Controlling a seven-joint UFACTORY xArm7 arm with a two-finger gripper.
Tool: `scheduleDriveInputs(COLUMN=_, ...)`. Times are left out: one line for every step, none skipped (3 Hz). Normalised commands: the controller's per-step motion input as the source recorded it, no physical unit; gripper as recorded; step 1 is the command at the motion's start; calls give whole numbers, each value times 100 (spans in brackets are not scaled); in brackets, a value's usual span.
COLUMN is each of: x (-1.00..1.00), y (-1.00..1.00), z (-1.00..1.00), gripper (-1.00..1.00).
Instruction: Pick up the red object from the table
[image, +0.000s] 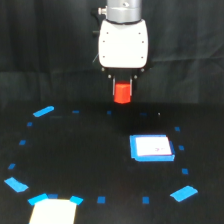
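The xArm6's gripper (122, 90), hanging below its white housing near the top centre of the exterior view, is closed narrowly on the red object (122, 93), its short dark fingers (114, 82) pressing the block's upper part from either side. The red object, a small stubby red-orange block, sits upright in that grip with its long axis vertical; its lower end pokes out beneath the fingertips and points down toward the table (90, 150). The block appears to hang clear of the black surface, in front of the dark curtain behind, though the exact gap to the table cannot be told from this angle. On the table, toward the exterior view's right and nearer the camera, lies a flat white pad (152, 148) with a blue edge, well apart from the held block. Small blue tape marks (101, 199) ring the surface, with larger light-blue tape pieces (44, 111) at the exterior view's left and right edges.
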Motion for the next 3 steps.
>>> scheduleDriveInputs(x=4, y=7, z=9, gripper=-100)
scheduleDriveInputs(x=-1, y=6, z=2, gripper=-100)
scheduleDriveInputs(x=29, y=-10, z=23, gripper=-100)
